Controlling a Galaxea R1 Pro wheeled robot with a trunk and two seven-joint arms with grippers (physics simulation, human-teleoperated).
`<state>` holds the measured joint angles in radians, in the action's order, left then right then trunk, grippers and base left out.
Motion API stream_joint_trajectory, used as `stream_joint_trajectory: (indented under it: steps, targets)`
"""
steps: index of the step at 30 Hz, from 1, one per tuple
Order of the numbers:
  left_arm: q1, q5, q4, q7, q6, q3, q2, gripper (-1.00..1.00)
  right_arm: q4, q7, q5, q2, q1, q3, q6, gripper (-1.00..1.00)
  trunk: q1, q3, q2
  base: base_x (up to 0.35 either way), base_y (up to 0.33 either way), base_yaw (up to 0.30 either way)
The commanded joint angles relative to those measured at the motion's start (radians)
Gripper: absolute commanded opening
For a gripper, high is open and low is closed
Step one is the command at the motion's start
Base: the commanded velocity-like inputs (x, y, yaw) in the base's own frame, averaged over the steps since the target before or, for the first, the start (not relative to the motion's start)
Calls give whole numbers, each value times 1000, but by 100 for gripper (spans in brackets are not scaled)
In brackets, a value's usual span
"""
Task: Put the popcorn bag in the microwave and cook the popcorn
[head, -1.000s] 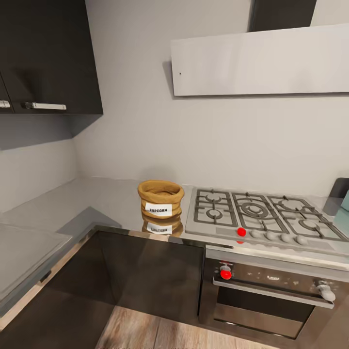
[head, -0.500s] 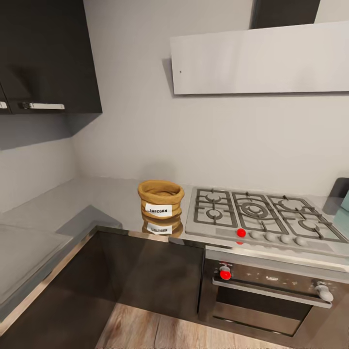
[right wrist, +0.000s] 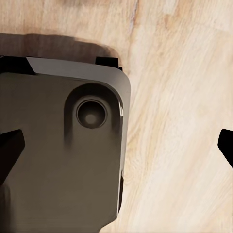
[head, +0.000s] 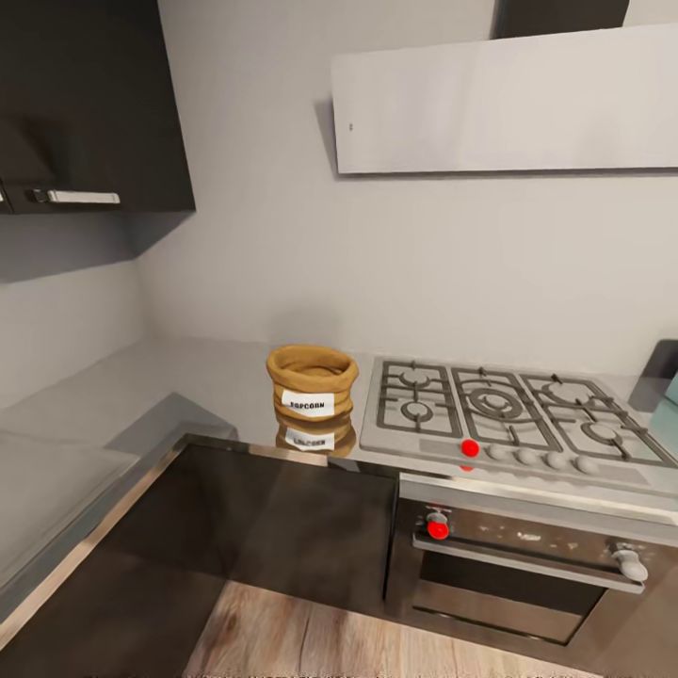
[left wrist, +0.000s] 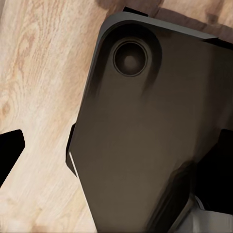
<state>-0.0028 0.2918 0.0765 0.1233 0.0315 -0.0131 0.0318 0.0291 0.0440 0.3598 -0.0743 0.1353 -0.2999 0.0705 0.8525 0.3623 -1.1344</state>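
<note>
The popcorn bag (head: 312,382), a squat tan sack with a rolled rim and a white "POPCORN" label, stands upright on the glossy grey countertop (head: 188,386), just left of the gas hob. At the head view's right edge shows a sliver of a pale mint-blue box (head: 670,388), which looks like the microwave. My left gripper (left wrist: 116,155) hangs open over the wooden floor, its dark fingertips (left wrist: 10,148) far apart. My right gripper (right wrist: 116,150) is open too, with nothing between its fingertips (right wrist: 9,153). Both are far from the bag.
A grated gas hob (head: 499,414) with a red knob sits right of the bag, above a dark built-in oven (head: 527,565). Dark cabinets (head: 282,527) run below the L-shaped counter, and wall cabinets (head: 89,104) hang at upper left. My dark base (left wrist: 145,145) shows under both wrists.
The head view has shifted slightly, so the camera has moved a little. The popcorn bag and the rest of the kitchen stay where they were.
</note>
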Motion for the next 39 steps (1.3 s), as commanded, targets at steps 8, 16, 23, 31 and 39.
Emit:
stream_joint_trajectory:
  steps: [8,16,23,31,39]
  targets:
    - [0,4,0,-3,4,1,0,100,3,2,8,-1,1,-8,6,100,0,14,-1,0,0,0]
    - [0,4,2,-5,4,1,0,100,3,2,8,-1,1,-8,6,100,0,26,-1,0,0,0]
    - [0,1,1,-6,4,2,1,100,3,2,8,-1,1,-8,6,100,0,38,-1,0,0,0]
    - [0,-6,0,-7,4,6,1,100,3,2,8,0,1,-8,6,100,0,50,-1,0,0,0]
    - [0,-5,0,-7,4,5,2,100,3,2,8,-1,1,-8,6,100,0,63,-1,0,0,0]
